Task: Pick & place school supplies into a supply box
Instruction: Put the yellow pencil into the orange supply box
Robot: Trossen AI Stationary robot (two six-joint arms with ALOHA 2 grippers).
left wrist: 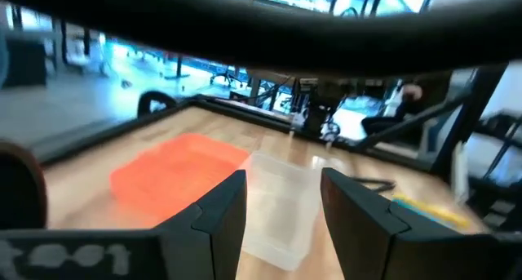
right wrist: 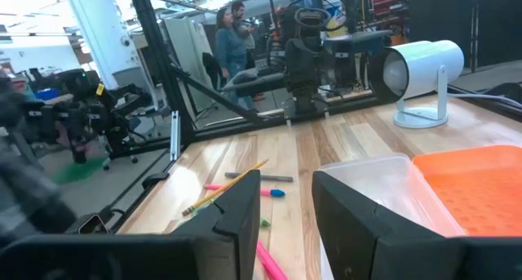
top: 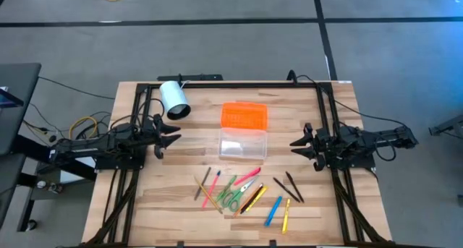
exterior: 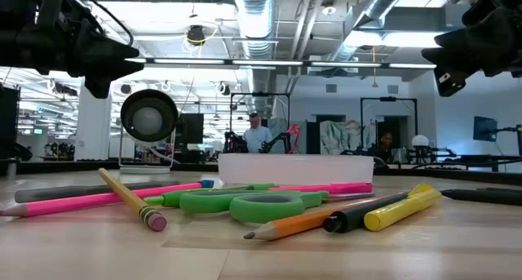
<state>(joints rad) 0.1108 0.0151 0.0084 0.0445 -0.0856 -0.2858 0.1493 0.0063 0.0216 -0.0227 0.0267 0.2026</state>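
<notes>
The table (top: 145,204) is pale wood with a dark frame along its sides. The left arm (top: 94,148) lies over the table's left edge and the right arm (top: 369,143) over its right edge, both pointing inward. The left gripper (top: 173,141) hangs above the wood with its fingers (left wrist: 216,215) apart on nothing, and the right gripper (top: 296,144) likewise has its fingers (right wrist: 245,206) apart and empty. Between them, at the table's middle, the clear box (top: 243,144) sits open, with its orange lid (top: 244,116) lying just beyond it, touching or nearly so. A white lamp stands near the far left corner. The supplies are scattered on the near side of the box: green scissors (top: 230,197) among pink, green and orange pens (top: 247,178), with a blue marker (top: 273,210), a yellow marker (top: 286,215) and two dark pencils (top: 288,187) toward the right.
</notes>
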